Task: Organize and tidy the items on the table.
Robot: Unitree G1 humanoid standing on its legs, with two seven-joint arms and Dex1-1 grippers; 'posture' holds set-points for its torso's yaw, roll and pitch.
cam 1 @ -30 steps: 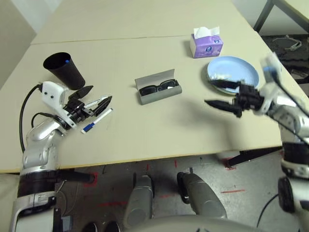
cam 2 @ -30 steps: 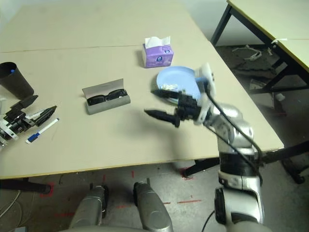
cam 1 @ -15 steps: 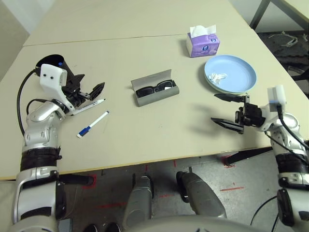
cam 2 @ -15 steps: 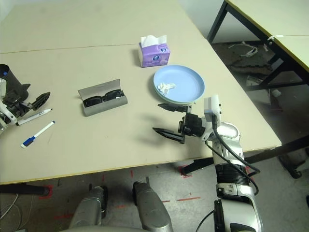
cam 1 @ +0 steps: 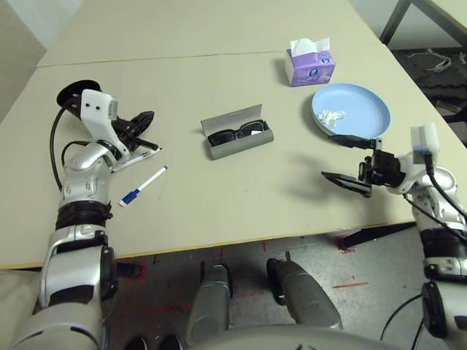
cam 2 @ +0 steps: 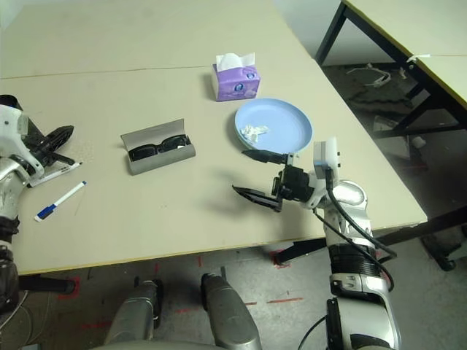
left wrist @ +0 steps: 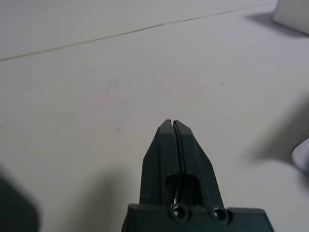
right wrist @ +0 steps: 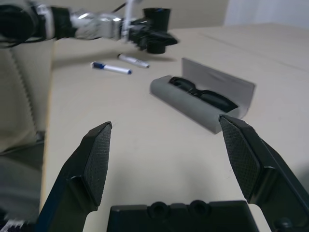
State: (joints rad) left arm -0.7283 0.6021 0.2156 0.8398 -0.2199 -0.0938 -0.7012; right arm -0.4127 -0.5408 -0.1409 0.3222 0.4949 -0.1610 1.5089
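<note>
I am holding my left tool (left wrist: pixel 173 123) with its fingertips meeting and nothing between them, over to the left of the glasses case (cam 1: pixel 244 144), while my right tool (cam 1: pixel 327 155) is standing wide apart and empty, to the right of the case. The case is lying open on the surface (cam 1: pixel 219 204), with the black sunglasses (cam 1: pixel 222 136) sitting inside. To its left, the blue-capped marker (cam 1: pixel 144 185) is lying nearer me, and the other marker (cam 1: pixel 139 160) is resting just beyond that one; the black cup (cam 1: pixel 69 93) is standing farther left, partly behind my arm. To the case's right, the light-blue plate (cam 1: pixel 365 109) is resting on the green plate (cam 2: pixel 242 141) and carrying the crumpled tissue (cam 1: pixel 330 118); the tissue box (cam 1: pixel 310 69) is standing beyond the case, off to its right. I am judging the markers to be light, stiff and ready to roll, so I am favouring a pinch across the middle of each barrel. The cup is looking light and easy to tip, wanting a gentle hold on its wall. I am expecting the tissue to crush softly, the plates to slide unless gripped at the rim, and the sunglasses to be fragile, so the case is asking for closing by its lid, without pressing the lenses.
</note>
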